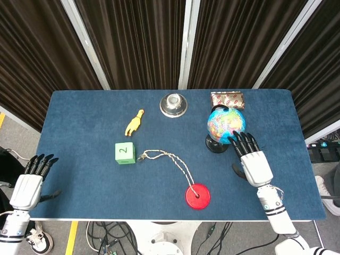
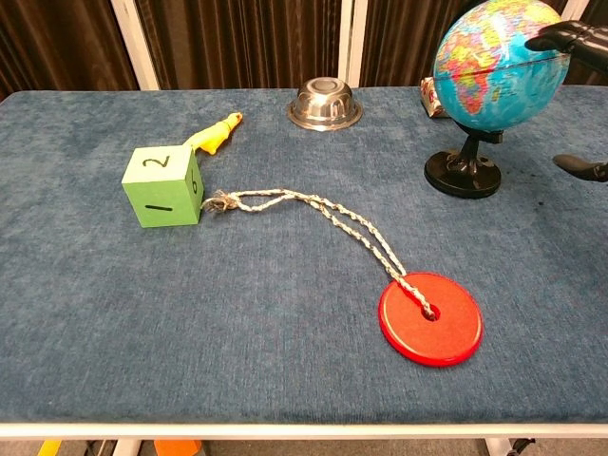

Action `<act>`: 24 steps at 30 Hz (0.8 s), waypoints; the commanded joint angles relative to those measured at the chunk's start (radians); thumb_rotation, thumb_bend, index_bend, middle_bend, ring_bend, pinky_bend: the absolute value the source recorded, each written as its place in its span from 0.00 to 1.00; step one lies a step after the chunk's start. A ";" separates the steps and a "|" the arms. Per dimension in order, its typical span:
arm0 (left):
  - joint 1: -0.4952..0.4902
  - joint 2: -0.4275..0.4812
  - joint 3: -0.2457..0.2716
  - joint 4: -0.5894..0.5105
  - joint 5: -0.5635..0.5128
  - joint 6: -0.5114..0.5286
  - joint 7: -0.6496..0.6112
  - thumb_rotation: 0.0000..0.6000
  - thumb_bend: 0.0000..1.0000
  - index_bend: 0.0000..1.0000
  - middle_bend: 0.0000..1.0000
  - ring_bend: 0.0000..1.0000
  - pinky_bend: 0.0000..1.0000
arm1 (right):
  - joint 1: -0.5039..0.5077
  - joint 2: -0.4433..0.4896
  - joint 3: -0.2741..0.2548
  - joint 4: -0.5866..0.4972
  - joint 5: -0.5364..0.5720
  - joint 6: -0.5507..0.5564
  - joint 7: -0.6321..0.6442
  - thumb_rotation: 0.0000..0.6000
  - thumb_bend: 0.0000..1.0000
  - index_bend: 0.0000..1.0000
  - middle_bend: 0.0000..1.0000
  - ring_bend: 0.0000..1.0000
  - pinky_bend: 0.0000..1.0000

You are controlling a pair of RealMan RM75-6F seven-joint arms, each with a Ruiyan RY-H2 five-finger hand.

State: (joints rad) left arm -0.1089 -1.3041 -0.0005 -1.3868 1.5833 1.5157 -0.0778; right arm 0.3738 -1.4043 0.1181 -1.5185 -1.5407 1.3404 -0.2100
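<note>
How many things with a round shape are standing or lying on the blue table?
3: a steel bowl at the back centre, a colourful globe at the right, a red disc on a cord near the front.
</note>
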 commanded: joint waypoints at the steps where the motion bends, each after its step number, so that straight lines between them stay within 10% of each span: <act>1: -0.001 0.000 0.000 -0.001 0.000 -0.001 0.001 1.00 0.00 0.14 0.09 0.02 0.05 | -0.010 0.002 0.009 0.002 0.028 0.002 -0.006 1.00 0.21 0.00 0.00 0.00 0.00; 14: -0.001 0.002 0.000 -0.009 0.000 -0.003 0.011 1.00 0.00 0.14 0.09 0.02 0.05 | -0.062 0.009 0.096 -0.005 0.320 -0.030 -0.045 1.00 0.21 0.00 0.00 0.00 0.00; 24: -0.004 0.002 0.000 -0.016 0.002 -0.005 0.021 1.00 0.00 0.14 0.09 0.02 0.05 | -0.045 0.009 0.015 0.044 0.029 0.066 0.068 1.00 0.23 0.00 0.00 0.00 0.00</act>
State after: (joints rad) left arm -0.1126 -1.3023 -0.0010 -1.4027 1.5849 1.5114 -0.0570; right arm 0.3191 -1.3934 0.1719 -1.4976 -1.3947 1.3659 -0.1856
